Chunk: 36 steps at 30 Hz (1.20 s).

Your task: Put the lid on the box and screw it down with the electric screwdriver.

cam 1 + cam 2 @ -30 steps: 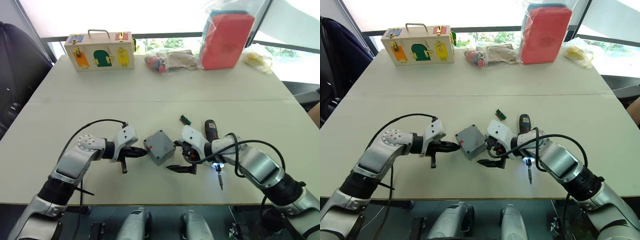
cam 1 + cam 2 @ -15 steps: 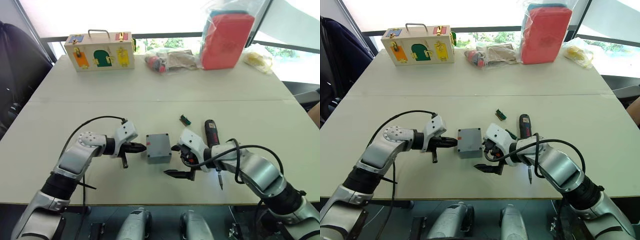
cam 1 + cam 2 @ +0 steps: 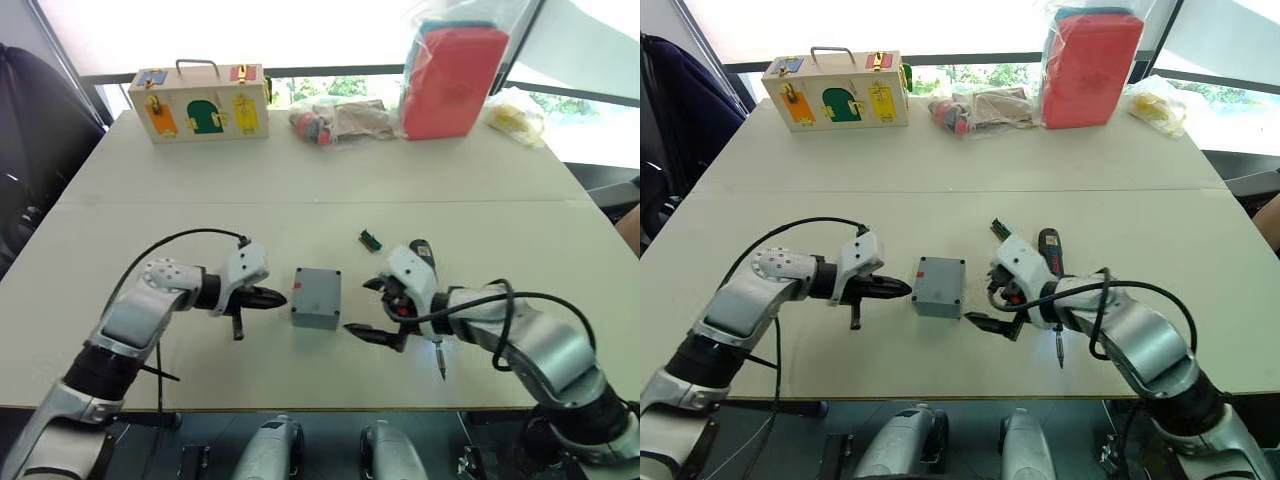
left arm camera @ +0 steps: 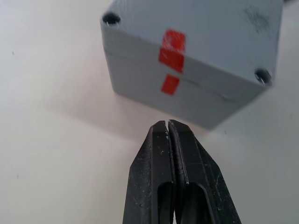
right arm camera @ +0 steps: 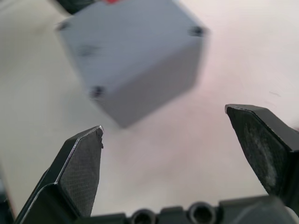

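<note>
Lid (image 4: 205,32) is seated on box (image 3: 316,300) — flanked by clenched left claw (image 3: 282,297) and released right claw (image 3: 368,309) (likely to steady it) — screwdriver (image 3: 428,300) lies on counter (image 3: 200,200).

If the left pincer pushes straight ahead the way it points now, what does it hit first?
Most likely the side of the box, just under the lid. The left pincer, shut, points at that wall near the red marks, across a short stretch of bare table.
</note>
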### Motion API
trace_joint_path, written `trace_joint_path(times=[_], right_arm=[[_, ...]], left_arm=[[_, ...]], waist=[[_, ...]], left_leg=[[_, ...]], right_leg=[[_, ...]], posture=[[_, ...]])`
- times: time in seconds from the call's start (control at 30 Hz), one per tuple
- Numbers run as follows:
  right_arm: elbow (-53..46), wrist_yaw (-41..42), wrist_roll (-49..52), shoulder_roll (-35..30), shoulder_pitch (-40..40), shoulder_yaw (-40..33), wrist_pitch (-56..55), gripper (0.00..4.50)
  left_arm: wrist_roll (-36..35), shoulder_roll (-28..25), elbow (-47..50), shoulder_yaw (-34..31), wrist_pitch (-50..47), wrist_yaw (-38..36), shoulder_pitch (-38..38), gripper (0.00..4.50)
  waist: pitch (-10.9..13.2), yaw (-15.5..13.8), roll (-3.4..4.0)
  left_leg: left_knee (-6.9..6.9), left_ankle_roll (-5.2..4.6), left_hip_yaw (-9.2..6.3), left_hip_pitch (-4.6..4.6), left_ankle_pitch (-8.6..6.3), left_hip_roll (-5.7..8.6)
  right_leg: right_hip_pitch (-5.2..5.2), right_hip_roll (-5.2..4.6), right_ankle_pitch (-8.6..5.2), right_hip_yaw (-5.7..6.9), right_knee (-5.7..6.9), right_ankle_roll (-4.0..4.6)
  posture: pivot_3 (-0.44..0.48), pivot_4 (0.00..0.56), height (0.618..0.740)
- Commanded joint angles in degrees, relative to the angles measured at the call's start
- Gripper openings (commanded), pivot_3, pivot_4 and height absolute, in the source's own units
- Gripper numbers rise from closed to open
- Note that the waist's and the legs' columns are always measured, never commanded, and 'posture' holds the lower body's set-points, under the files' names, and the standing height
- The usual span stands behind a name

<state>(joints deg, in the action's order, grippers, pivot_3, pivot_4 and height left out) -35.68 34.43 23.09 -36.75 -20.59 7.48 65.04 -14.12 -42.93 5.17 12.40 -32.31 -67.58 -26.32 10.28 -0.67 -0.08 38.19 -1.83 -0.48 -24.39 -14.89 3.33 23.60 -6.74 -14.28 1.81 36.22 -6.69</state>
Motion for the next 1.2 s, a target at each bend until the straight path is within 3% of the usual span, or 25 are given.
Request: trace_joint_path(times=[0.03,0.17,0.23,0.37,0.4,0.47,1.2], right_arm=[[0.72,-5.29,1.06,5.17,-1.07,-6.63,1.74,4.47],[4.64,-8.41,-1.73,5.52,-2.83,-6.08,1.17,4.47],[6.65,-10.02,-2.75,5.53,-3.76,-6.00,1.39,4.13],[8.76,-11.59,-3.29,5.44,-4.83,-6.17,3.00,2.98],[8.88,-11.67,-3.21,5.36,-4.91,-6.22,3.13,2.88],[9.32,-11.79,-2.76,5.77,-5.37,-6.53,3.74,2.14],[12.96,-9.59,-3.10,4.17,-7.44,-2.07,2.78,2.14]], left_arm=[[-2.58,-0.17,0.72,-2.62,-1.43,-0.69,-3.20,0.00],[-2.29,0.13,0.09,-1.97,-0.58,-0.57,-5.49,0.00],[-2.68,0.47,0.67,-1.96,-0.81,-0.50,-6.67,0.00],[-2.86,0.39,2.40,-2.06,-1.02,-0.45,-8.31,0.00],[-2.82,0.35,2.79,-2.07,-1.05,-0.26,-8.61,0.00],[-3.55,0.22,4.01,-2.56,-1.95,-0.07,-9.76,0.00],[-4.82,1.09,6.15,-2.73,-3.57,2.98,-10.70,0.00]], waist=[[0.00,-0.09,0.00],[-0.01,0.01,-0.01],[-0.01,0.08,-0.01],[-0.01,0.10,-0.01],[0.00,0.10,-0.01],[0.00,0.09,-0.01],[0.00,0.16,-0.01]], left_leg=[[0.00,0.00,0.00,0.00,0.00,0.00],[0.01,0.00,-0.02,0.00,0.00,0.08],[0.01,0.00,0.01,-0.01,0.00,0.09],[0.00,0.02,0.01,-0.01,0.02,0.07],[0.00,0.02,0.01,-0.01,0.02,0.07],[0.00,0.01,0.01,-0.01,0.02,0.07],[0.00,0.00,0.01,-0.01,0.02,0.06]], right_leg=[[0.01,0.00,0.00,0.00,0.01,0.00],[-0.03,-0.02,0.00,0.00,0.01,0.00],[-0.01,-0.02,0.00,-0.02,0.00,0.00],[0.00,0.03,0.00,-0.02,0.02,0.00],[0.00,0.03,0.00,-0.01,0.02,0.00],[-0.01,0.03,0.00,-0.02,0.02,0.00],[-0.01,0.06,0.00,-0.02,0.03,-0.01]], posture=[[0.000,0.150,0.740],[0.000,0.150,0.740],[0.000,0.150,0.740],[0.000,0.150,0.740],[0.000,0.150,0.740],[0.000,0.150,0.740],[0.000,0.150,0.740]])
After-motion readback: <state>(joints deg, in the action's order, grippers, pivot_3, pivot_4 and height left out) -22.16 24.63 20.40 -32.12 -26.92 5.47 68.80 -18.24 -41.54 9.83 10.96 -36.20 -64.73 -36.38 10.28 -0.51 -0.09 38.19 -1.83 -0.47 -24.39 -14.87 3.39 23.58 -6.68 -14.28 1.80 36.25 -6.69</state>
